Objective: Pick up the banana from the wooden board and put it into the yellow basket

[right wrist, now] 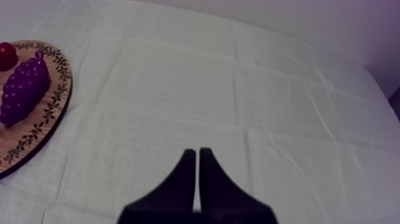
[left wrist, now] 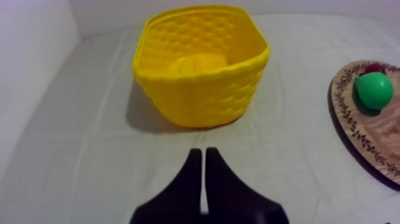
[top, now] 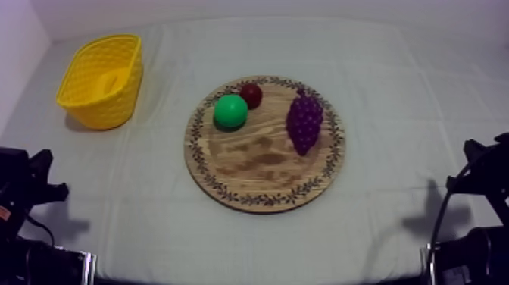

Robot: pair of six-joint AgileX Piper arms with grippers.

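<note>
My left jaws are pressed together into a narrow wedge and they hold nothing. They hang over the cloth, and the yellow basket [left wrist: 202, 95] stands near in front of them. Inside the basket, on its bottom, lies a pale yellow shape that I take for the banana [left wrist: 199, 62]. Its colour is almost the same as the basket's walls, so I cannot tell its outline well.

My right jaws are also closed flat against each other, with nothing between them. They hang over bare cloth, and the edge of the wooden board [right wrist: 41, 128] is off to one side of them.

In the top view both arms sit low, the left arm [top: 26, 186] and the right arm [top: 485, 178] each at its own side of the worktop [top: 394, 91]. The board lies in the middle. On it are a green pear [top: 230, 111], a small red fruit [top: 251, 95] touching or just beside the pear, and a bunch of grapes [top: 304, 121] apart from these two. The basket stands at the far left, well apart from the board.
</note>
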